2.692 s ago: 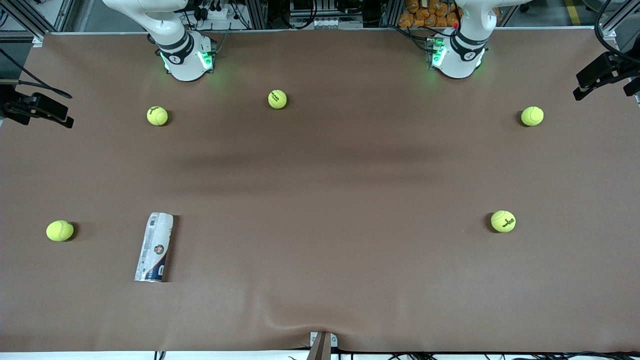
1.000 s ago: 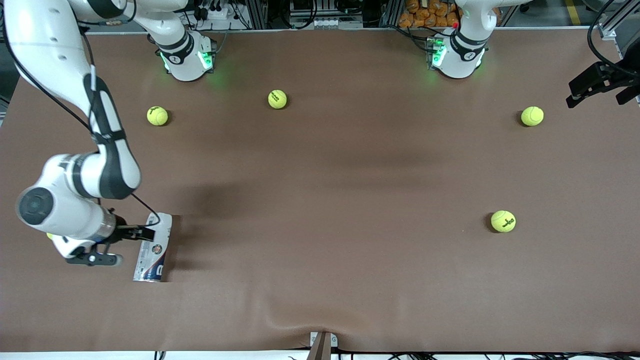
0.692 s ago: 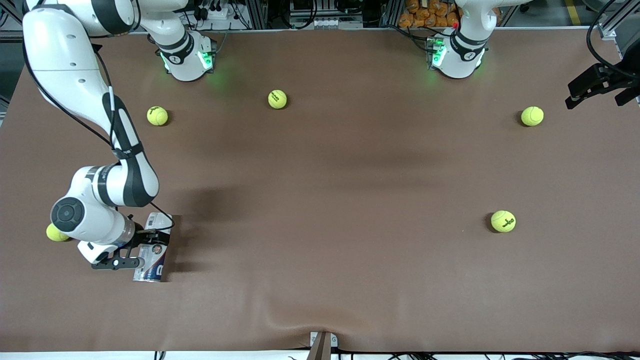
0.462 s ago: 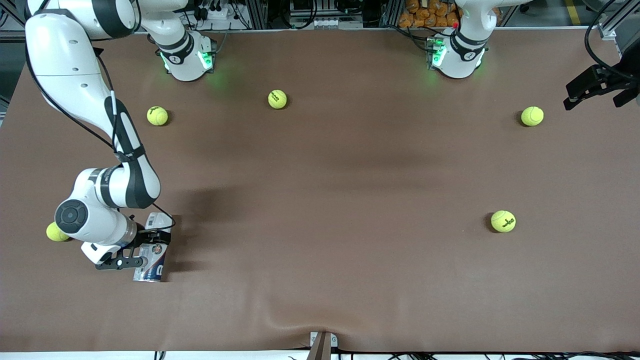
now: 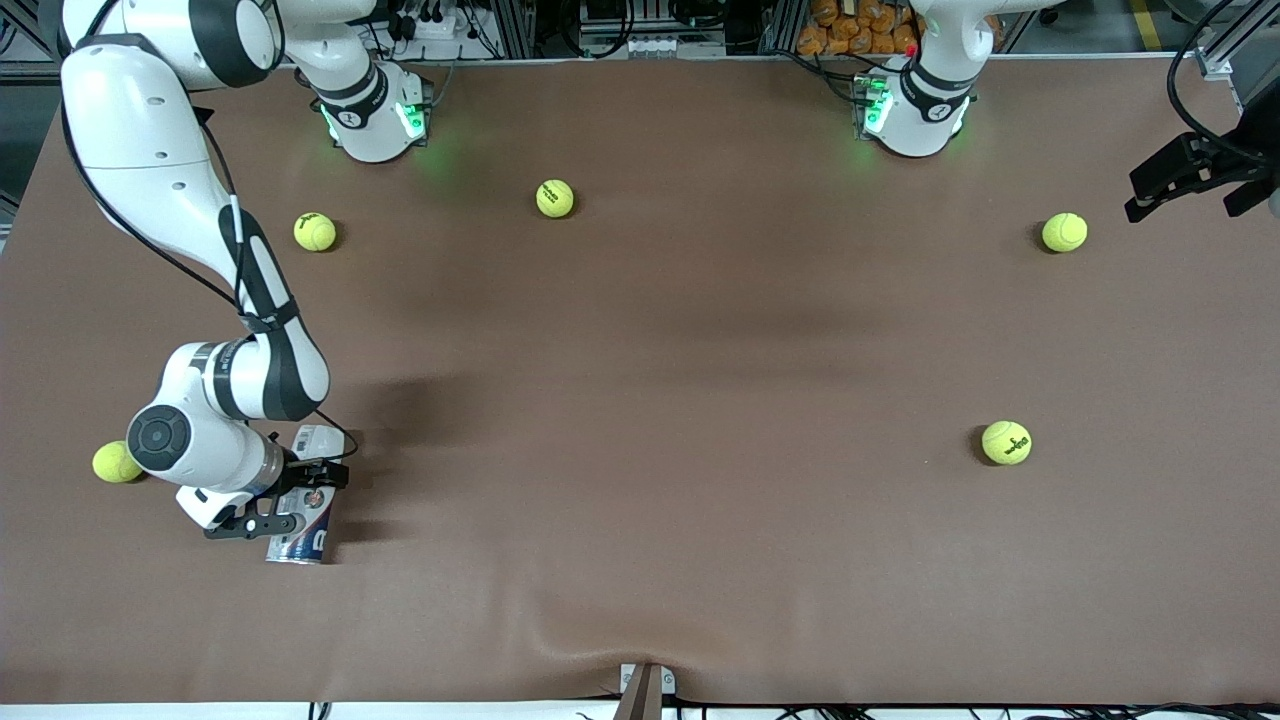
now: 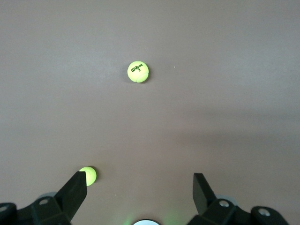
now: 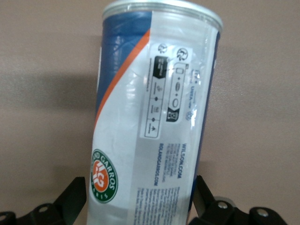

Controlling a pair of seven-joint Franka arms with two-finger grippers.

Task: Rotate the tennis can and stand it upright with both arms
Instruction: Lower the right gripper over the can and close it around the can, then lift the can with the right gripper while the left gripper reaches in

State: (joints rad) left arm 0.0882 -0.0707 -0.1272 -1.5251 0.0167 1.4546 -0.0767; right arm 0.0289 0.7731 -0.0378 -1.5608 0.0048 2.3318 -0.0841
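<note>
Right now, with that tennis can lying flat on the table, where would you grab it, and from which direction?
Probably across its round middle, coming down from above. The tennis can lies on its side, so its curved flanks are free while its ends are harder to pinch. The right gripper is already there, open fingers straddling the body. The left gripper, open, waits over the table's left arm end.

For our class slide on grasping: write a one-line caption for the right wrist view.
Right claw open, fingers straddling the tennis can lying on the brown table.

silver-blue tennis can (image 5: 303, 497), lying flat
</note>
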